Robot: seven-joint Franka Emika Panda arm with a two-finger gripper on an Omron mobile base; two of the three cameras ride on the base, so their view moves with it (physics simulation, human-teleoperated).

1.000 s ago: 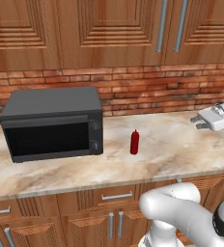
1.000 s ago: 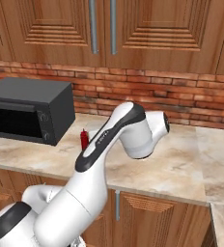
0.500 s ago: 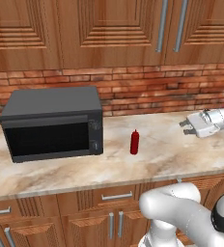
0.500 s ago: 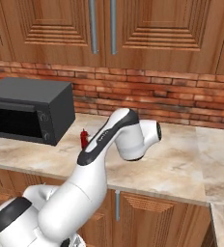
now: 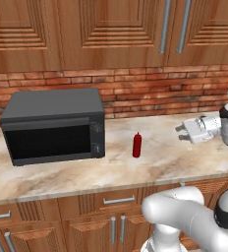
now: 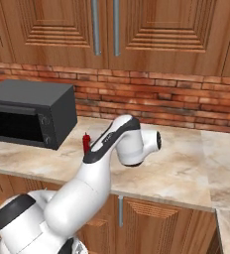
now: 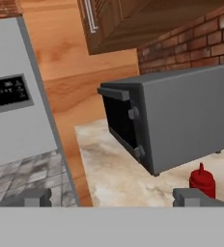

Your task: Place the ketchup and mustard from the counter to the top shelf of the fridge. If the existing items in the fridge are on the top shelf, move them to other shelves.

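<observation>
The upper cabinets (image 5: 111, 29) are brown wood with vertical metal handles and run across the wall above a red brick backsplash (image 5: 150, 91). Below them, the counter (image 5: 150, 167) is a beige marbled stone worktop over brown wooden base cabinets with metal handles.

In the hand view, a tall grey appliance (image 7: 17, 96) stands on the floor at the left end of the counter, to the left of the microwave. It carries a dark panel with pale markings; the markings are too small to read.

The microwave (image 5: 54, 125) is a dark grey box at the left of the counter, against the backsplash. Its door is closed. Its control strip, on the right of the front, shows two round knobs; no lettering is legible.

The arm rises from the base and reaches over the counter to the right of the ketchup. The gripper (image 5: 182, 133) is above the right part of the counter, pointing left toward the ketchup and well apart from it. Its jaws are spread fully wide and hold nothing.

The ketchup (image 5: 137, 144) stands upright on the counter, just to the right of the microwave. No label or brand is visible on it.
</observation>
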